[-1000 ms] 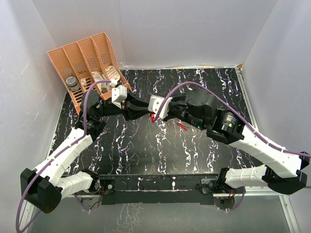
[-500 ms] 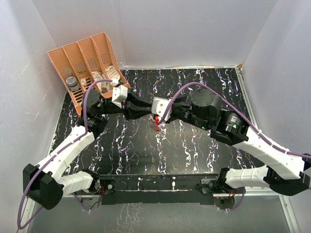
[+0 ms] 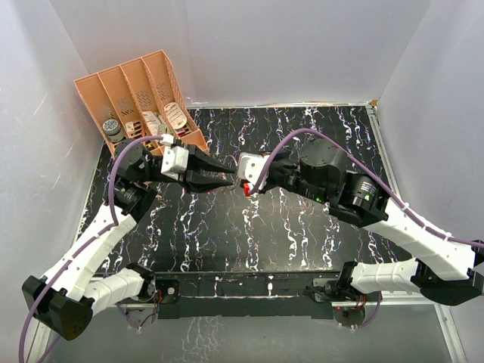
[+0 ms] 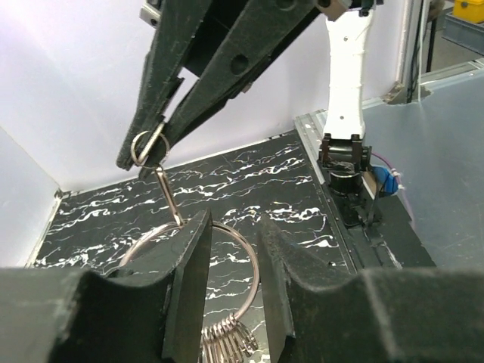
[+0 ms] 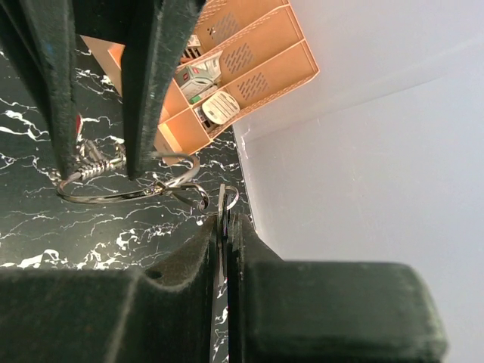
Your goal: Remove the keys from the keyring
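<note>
The keyring is a large silvery ring (image 4: 253, 261) with a bunch of small rings (image 4: 227, 340) at its low end. A hook links it to a small end ring (image 4: 149, 147). My right gripper (image 5: 227, 219) is shut on that small end ring (image 5: 229, 198); in the top view it (image 3: 243, 184) is at mid-table. My left gripper (image 4: 233, 227) stands slightly open, tip to tip with the right one (image 3: 229, 181), and the large ring (image 5: 128, 189) crosses its gap. A red key head (image 3: 246, 189) hangs under the grippers. I cannot make out the plain keys.
An orange file organiser (image 3: 140, 98) holding small items stands at the back left, close behind the left arm. White walls enclose the black marbled table (image 3: 302, 234) on three sides. The arm bases sit at the near edge.
My left gripper has turned a little, and its arm has swung slightly outward. The right gripper has stayed near mid-table with the small end ring.
</note>
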Tool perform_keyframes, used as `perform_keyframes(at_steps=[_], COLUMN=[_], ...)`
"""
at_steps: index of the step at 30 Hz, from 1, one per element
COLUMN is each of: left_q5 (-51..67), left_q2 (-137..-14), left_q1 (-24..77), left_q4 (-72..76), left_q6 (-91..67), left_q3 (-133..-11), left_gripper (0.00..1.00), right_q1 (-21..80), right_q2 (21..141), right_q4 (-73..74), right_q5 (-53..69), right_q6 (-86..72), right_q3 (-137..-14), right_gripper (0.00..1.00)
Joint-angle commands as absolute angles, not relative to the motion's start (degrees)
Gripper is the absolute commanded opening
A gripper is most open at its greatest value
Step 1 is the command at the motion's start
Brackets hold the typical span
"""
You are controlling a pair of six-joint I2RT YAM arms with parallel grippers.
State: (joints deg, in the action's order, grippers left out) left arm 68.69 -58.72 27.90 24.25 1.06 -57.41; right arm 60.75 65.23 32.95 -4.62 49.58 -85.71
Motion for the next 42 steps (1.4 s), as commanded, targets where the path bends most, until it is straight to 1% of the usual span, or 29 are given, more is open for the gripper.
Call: perform_keyframes(at_steps=[1,6,16,23,30,32,34,37,42], left_q5=[65.51,60.49,57.66,63.53,66.96,65.22,61.06,55.46,54.34], left_q2=[-58.84,-59.7,-61.11,-63.53,-66.46,-66.58,-65.9,-64.66,-63.53], left_q1=[28.12,28.09,28.12,28.12,28.11,28.12,28.11,28.12,28.1], left_q4=[21.7,23.32,25.03,30.88,37.94,36.58,32.31,28.35,21.26], left_q6=[4.82,2.77,3.74,-2.06,-8.27,-7.14,-3.53,-0.24,5.14], left_q3=[-60.19,-60.41,-60.35,-61.69,-60.61,-60.56,-60.95,-61.08,-62.68], left_gripper=[0.31,0.34,0.36,0.45,0.46,0.44,0.42,0.41,0.43], right_q1=[60.95,60.99,60.99,60.95,60.99,60.99,60.95,60.99,61.0], right_q2=[63.84,63.43,63.32,63.2,63.08,63.05,62.95,62.83,63.08], right_q4=[28.4,27.51,27.73,27.19,26.33,26.25,26.04,25.78,25.67], right_q5=[-3.44,-3.59,-2.21,-2.37,-2.19,-2.05,-1.94,-1.83,-1.63], right_q6=[49.65,49.75,49.74,49.75,49.98,49.97,50.01,50.0,50.0], right_q3=[-86.67,-86.05,-86.23,-85.67,-85.12,-85.03,-84.78,-84.56,-84.46], right_gripper=[0.03,0.03,0.03,0.04,0.04,0.04,0.04,0.04,0.05])
